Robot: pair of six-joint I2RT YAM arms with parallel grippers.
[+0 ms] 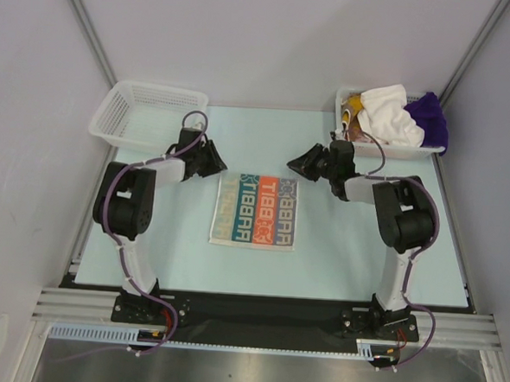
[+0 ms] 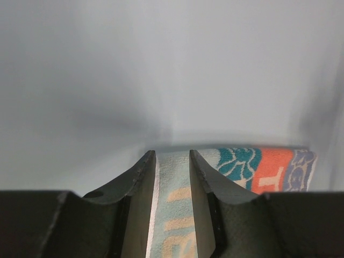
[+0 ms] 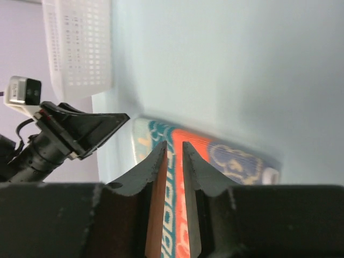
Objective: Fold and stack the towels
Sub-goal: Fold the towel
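A folded towel with an orange, teal and white print (image 1: pixel 255 211) lies flat at the middle of the table. My left gripper (image 1: pixel 212 160) hovers just off its far left corner, jaws apart, nothing between them. The left wrist view looks down past that gripper (image 2: pixel 172 153) onto the towel's edge (image 2: pixel 252 166). My right gripper (image 1: pixel 298 162) hangs above the table beyond the far right corner. In its own view the gripper (image 3: pixel 173 144) is slightly open and empty over the towel (image 3: pixel 226 156). More towels, white (image 1: pixel 388 113), purple (image 1: pixel 428 115) and brown with yellow (image 1: pixel 354 106), are heaped in the right basket.
A white mesh basket (image 1: pixel 147 113) stands at the far left with nothing in it. The basket holding the heap (image 1: pixel 413 151) stands at the far right. Grey walls close in the table on three sides. The left gripper (image 3: pixel 80 129) shows in the right wrist view.
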